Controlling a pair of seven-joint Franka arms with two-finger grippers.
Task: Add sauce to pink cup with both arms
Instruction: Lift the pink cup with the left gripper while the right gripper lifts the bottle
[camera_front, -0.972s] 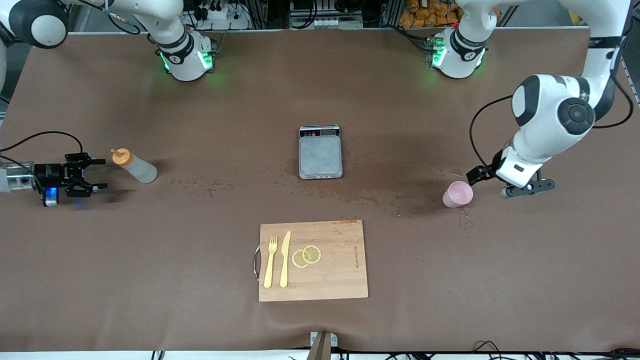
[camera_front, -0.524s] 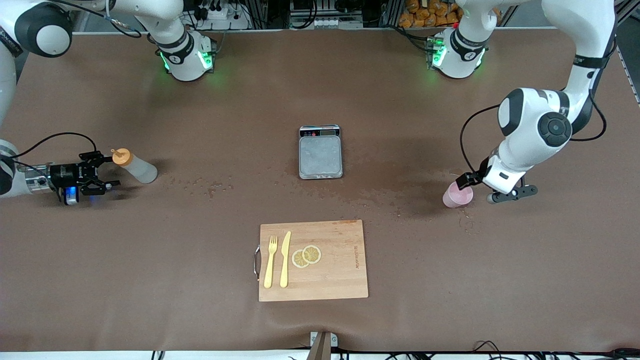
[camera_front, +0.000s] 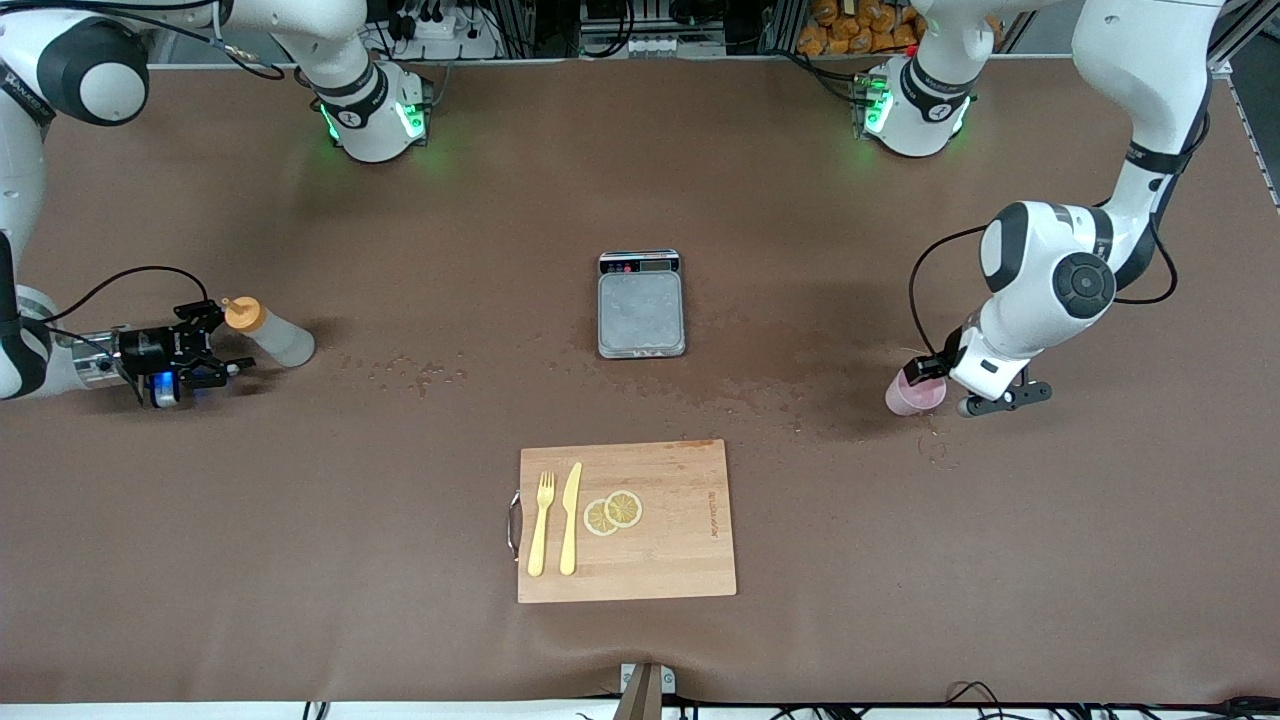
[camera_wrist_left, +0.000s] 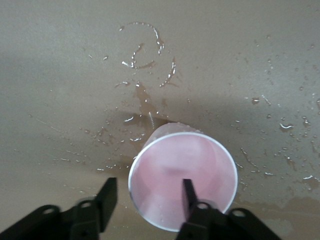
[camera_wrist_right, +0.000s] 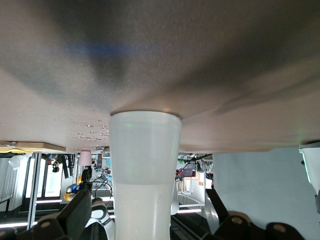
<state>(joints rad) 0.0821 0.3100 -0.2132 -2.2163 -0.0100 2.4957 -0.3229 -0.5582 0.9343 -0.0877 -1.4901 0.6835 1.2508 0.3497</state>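
The sauce bottle (camera_front: 278, 340), whitish with an orange cap (camera_front: 240, 315), stands upright toward the right arm's end of the table. My right gripper (camera_front: 230, 337) is open and level with the table, its fingers on either side of the bottle's upper part (camera_wrist_right: 145, 165), not closed on it. The pink cup (camera_front: 914, 392) stands upright toward the left arm's end. My left gripper (camera_front: 943, 388) is open at the cup's rim. In the left wrist view the gripper (camera_wrist_left: 146, 185) straddles the wall of the cup (camera_wrist_left: 182, 175), one finger over the inside and one outside.
A small kitchen scale (camera_front: 641, 305) sits mid-table. Nearer the front camera lies a wooden cutting board (camera_front: 670, 540) with a yellow fork (camera_front: 541, 520), knife (camera_front: 570, 515) and lemon slices (camera_front: 612, 512). Wet drops (camera_front: 410, 370) and ring marks (camera_wrist_left: 145, 47) spot the brown table.
My right gripper has moved in along the table until its fingers flank the bottle. My left gripper has moved toward the cup and now reaches over its rim.
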